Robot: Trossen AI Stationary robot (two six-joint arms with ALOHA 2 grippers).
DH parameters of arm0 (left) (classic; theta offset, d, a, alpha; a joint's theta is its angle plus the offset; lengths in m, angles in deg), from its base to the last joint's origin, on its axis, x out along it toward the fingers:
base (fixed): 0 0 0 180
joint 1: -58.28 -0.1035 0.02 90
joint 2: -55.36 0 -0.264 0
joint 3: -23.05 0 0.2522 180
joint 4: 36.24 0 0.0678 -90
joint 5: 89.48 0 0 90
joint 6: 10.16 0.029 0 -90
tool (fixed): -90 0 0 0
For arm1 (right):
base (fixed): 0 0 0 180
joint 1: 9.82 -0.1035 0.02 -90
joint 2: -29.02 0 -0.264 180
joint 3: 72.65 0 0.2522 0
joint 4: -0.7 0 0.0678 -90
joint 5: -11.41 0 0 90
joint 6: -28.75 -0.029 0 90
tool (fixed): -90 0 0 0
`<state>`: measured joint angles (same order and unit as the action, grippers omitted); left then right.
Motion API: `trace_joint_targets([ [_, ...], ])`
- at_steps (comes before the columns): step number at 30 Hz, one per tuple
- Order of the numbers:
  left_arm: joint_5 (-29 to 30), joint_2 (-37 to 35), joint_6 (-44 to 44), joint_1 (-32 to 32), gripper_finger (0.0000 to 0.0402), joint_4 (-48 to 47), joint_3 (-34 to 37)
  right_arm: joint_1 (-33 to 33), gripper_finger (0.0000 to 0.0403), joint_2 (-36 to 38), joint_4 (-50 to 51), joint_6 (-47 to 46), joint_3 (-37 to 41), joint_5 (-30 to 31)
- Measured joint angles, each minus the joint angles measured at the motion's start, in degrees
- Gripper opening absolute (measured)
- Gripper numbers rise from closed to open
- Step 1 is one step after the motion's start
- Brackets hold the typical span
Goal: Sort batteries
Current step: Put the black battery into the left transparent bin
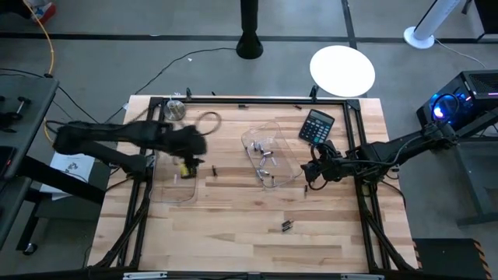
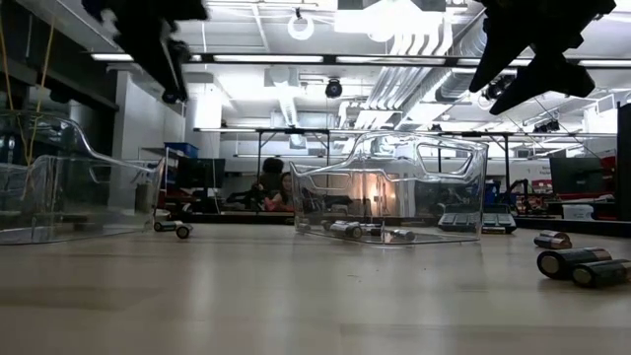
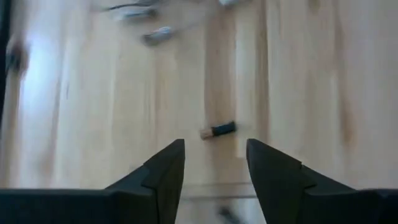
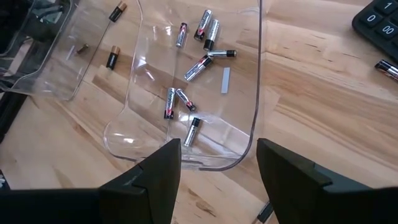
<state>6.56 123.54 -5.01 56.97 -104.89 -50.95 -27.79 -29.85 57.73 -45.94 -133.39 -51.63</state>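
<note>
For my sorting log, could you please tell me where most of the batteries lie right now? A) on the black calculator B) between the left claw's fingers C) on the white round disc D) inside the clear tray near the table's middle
D: the right wrist view shows about eight batteries lying inside the clear tray, while both claws are open and hold nothing.

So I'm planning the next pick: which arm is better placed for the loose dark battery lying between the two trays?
Left. Its open end effector hangs well above that dark battery, which lies ahead of its fingers. The right end effector, also open, faces the right tray.
</note>
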Motion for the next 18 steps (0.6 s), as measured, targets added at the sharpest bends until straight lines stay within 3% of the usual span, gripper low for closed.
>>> trace_joint_targets([
  [6,-0.05,14.25,31.58,0.29,0.0166,4.29,-2.22,0.00,0.0204,0.00,-0.56,0.11,0.00,0.22],
  [13,-2.33,25.11,46.59,1.52,0.0165,6.82,-2.24,0.00,0.0204,0.01,-0.54,0.35,0.00,0.41],
  [18,-1.50,29.15,49.64,1.06,0.0165,10.84,-2.28,0.00,0.0204,0.00,-0.61,0.35,-0.02,0.41],
])
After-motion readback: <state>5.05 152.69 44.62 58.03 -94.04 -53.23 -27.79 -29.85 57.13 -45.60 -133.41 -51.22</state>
